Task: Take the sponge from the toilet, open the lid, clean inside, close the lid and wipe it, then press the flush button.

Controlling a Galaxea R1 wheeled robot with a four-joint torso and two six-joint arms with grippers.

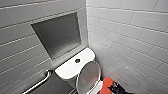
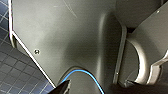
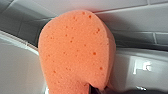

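The white toilet (image 1: 71, 67) stands in the corner, with the dark round flush button (image 1: 77, 60) in the middle of its tank top. The oval lid (image 1: 88, 76) is raised and leans back toward the tank. Right of the lid, low in the head view, my right gripper (image 1: 112, 87) is shut on the orange sponge (image 1: 107, 84). The sponge (image 3: 75, 52) shows large and porous in the right wrist view, close to the white rim of the toilet (image 3: 17, 65). My left gripper (image 2: 96, 86) is open beside the robot's dark body, its fingertips (image 2: 62, 87) wide apart and holding nothing.
A grey recessed niche (image 1: 58, 35) is set in the tiled wall above the tank. A metal grab bar (image 1: 40, 82) runs along the wall left of the toilet. The tiled side wall (image 1: 130, 37) stands close on the right. Dark floor tiles (image 2: 15, 72) lie below the left arm.
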